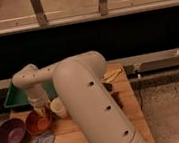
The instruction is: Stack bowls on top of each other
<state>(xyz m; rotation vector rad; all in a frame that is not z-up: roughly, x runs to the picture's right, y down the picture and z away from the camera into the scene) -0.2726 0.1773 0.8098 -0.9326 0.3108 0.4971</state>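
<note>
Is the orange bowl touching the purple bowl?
Cannot tell: the camera view shows the orange bowl and purple bowl rims meeting, maybe overlapping. The gripper is at the orange bowl.
</note>
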